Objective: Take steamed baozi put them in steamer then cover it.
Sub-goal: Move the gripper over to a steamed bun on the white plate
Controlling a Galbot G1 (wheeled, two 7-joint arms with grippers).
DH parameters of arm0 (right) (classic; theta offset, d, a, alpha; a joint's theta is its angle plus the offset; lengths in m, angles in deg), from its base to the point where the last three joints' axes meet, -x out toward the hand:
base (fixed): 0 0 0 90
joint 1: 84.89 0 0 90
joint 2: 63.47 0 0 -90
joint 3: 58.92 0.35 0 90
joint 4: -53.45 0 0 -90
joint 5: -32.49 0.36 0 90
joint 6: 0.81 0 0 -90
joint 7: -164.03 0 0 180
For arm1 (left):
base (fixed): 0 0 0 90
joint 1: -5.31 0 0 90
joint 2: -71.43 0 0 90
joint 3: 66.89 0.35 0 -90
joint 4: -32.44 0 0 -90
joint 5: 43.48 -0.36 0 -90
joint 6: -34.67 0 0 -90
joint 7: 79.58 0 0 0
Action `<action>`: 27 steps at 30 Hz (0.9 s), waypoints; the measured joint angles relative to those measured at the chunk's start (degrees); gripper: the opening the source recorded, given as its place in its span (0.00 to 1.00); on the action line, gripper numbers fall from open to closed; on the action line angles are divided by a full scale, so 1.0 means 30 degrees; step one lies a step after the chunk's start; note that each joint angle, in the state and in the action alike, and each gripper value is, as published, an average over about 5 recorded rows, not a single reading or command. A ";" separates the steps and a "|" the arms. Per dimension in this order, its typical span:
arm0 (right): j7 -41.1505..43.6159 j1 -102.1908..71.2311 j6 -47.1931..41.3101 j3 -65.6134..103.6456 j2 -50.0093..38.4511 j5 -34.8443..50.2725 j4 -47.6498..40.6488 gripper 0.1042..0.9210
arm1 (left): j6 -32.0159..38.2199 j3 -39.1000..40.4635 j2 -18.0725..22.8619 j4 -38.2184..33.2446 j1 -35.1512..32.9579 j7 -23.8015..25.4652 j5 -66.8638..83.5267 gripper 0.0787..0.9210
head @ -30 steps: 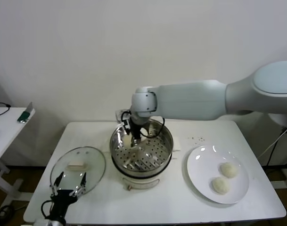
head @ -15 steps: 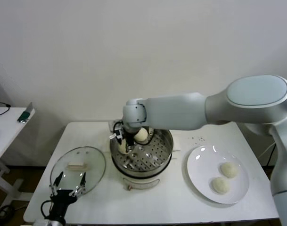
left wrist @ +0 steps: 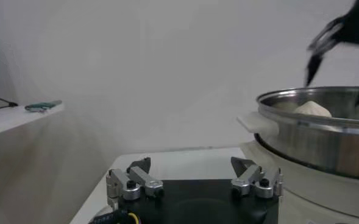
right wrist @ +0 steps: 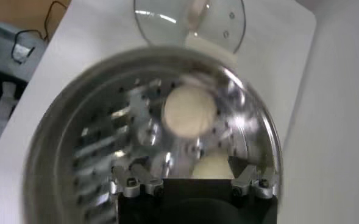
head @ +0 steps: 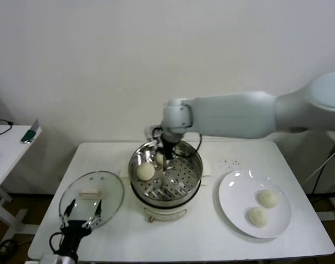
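The steel steamer [head: 191,177] stands mid-table on its cream pot base. Two baozi lie in it: one at the left [head: 146,171], one at the back [head: 159,158], partly hidden by my right gripper [head: 167,155]. That gripper hangs open and empty over the back of the basket. The right wrist view shows the basket [right wrist: 75,152], the far bun [right wrist: 189,112] and the near bun [right wrist: 208,165] below my open right gripper [right wrist: 191,175]. Two more baozi [head: 267,198] [head: 258,216] lie on the white plate [head: 233,192]. The glass cover [head: 104,190] lies flat at the left. My left gripper [head: 79,219] waits open beside it.
The left wrist view shows my open left gripper [left wrist: 191,167] low over the table, the steamer's rim [left wrist: 301,115] with a bun [left wrist: 313,109] above it, and the right gripper's dark fingers [left wrist: 316,52]. A side table [head: 10,146] stands far left.
My right gripper carried a bun to the basket's left side, let it go there, then moved up and to the back of the basket. The left arm has not moved.
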 measured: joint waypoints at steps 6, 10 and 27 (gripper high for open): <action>0.0966 0.2163 0.0885 -0.2414 -0.4152 -0.1173 0.2278 0.88 | -0.0121 -0.0041 0.0010 -0.0082 0.0130 0.0034 0.0018 0.88; 0.1163 0.2371 0.1135 -0.3639 -0.6850 -0.2443 0.3394 0.88 | -0.0143 -0.0128 0.0082 -0.0141 0.0130 0.0038 0.0038 0.88; 0.1170 -0.4496 0.1435 -0.1199 -1.3513 -0.7725 0.3398 0.88 | 0.0031 -0.0047 0.0459 -0.0037 -0.0163 0.0005 -0.0373 0.88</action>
